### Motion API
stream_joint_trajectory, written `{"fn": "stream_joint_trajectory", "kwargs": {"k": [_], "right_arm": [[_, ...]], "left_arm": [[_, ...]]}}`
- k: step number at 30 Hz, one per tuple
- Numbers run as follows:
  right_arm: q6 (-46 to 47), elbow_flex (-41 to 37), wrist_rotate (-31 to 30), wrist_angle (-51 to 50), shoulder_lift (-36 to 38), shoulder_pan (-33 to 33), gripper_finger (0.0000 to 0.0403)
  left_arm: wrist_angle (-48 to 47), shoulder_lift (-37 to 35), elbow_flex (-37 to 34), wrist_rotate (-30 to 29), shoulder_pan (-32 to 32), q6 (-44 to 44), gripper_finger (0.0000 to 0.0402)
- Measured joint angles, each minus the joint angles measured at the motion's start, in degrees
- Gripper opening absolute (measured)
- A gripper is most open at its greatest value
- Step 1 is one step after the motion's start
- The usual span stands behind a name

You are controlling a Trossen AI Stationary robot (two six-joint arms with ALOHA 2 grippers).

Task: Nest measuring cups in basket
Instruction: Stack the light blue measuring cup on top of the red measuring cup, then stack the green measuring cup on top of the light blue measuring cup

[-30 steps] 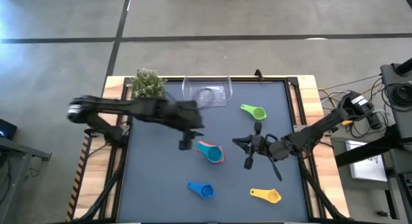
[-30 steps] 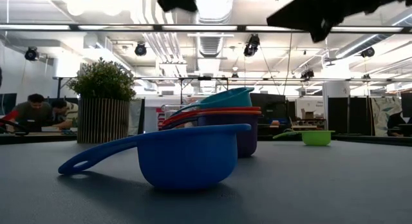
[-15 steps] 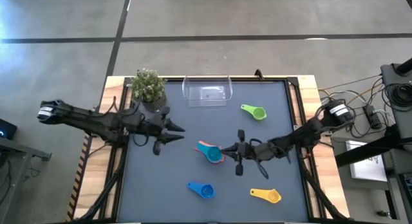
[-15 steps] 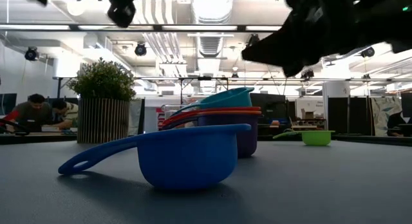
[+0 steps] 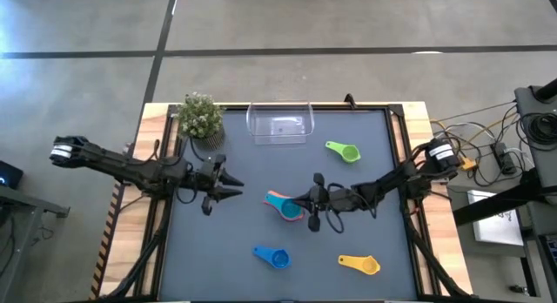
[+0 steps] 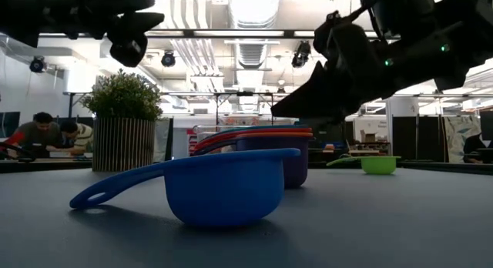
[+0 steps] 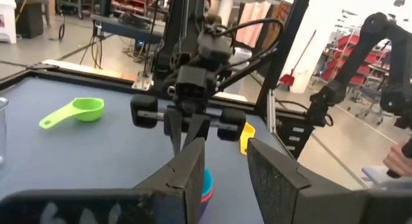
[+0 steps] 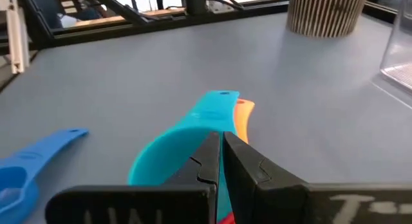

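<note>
A nest of cups (image 5: 285, 205) sits mid-table, with teal (image 8: 187, 137) on top and orange (image 8: 244, 111), red and purple (image 6: 296, 162) below. Resting apart on their bases are the green cup (image 5: 344, 151), blue cup (image 5: 272, 257) and yellow cup (image 5: 359, 265). The clear basket (image 5: 280, 124) stands at the far edge. My right gripper (image 8: 219, 135) is shut and low over the teal cup's bowl. My left gripper (image 7: 225, 153) is open above the table, left of the nest, and holds nothing. My right gripper has its shut fingertips (image 8: 211, 147) on the teal cup's bowl (image 8: 168, 153), at the end away from the handle. It comes slanting down from the table's right. The fingers themselves hide the exact spot. The teal cup lies level in the nest on the table.
A potted plant (image 5: 200, 116) stands at the far left corner beside the basket. A raised frame (image 5: 400, 138) runs round the table. Bare tabletop lies between the nest and the basket, and along the near edge left of the blue cup. People sit far behind the table.
My right gripper has moved toward the table's left and down onto the nest. The teal cup, tilted above the stack before, no longer stands above the other rims in the low view. My left arm has drawn back from the table's middle toward its left edge.
</note>
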State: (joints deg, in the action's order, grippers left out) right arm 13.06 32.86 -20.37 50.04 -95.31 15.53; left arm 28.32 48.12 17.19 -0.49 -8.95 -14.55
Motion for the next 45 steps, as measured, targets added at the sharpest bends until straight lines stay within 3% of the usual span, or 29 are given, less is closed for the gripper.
{"fn": "stream_joint_trajectory", "kwargs": {"k": [5,8,11,17,20,26,32,35,45], "right_arm": [[-2.3,-0.1,-0.4,-1.1,4.3,0.0,0.0009],[-3.4,-0.2,-3.1,-7.5,9.5,-0.4,0.0009],[0.9,0.5,-6.6,-22.5,16.6,-2.7,0.0009],[12.6,6.9,-6.8,-61.7,29.2,-10.1,0.0023],[12.9,8.9,-6.8,-71.8,33.2,-13.0,0.0039],[4.5,9.1,-6.8,-77.4,37.5,-15.7,0.0079],[3.9,9.1,-6.7,-78.6,38.6,-15.7,0.0097],[5.1,9.1,-6.2,-79.7,38.2,-15.7,0.0095],[11.5,9.0,-6.1,-90.2,33.8,-19.1,0.0059]], "left_arm": [[0.2,0.5,0.0,0.0,-0.2,-0.2,0.01],[0.1,0.5,0.0,0.0,-0.3,-0.5,0.01],[0.2,0.5,0.0,0.0,-0.4,-0.5,0.01],[0.1,0.5,0.0,0.0,-0.4,0.4,0.01],[0.1,0.5,0.0,0.0,-0.4,0.5,0.01],[0.1,0.5,0.0,0.0,-0.4,0.5,0.01],[-2.5,0.6,0.0,0.0,-0.4,-2.0,0.01],[-2.7,0.7,0.0,0.0,-0.3,-4.7,0.01],[-1.7,0.8,0.9,-0.4,-0.3,-2.5,0.01]]}}
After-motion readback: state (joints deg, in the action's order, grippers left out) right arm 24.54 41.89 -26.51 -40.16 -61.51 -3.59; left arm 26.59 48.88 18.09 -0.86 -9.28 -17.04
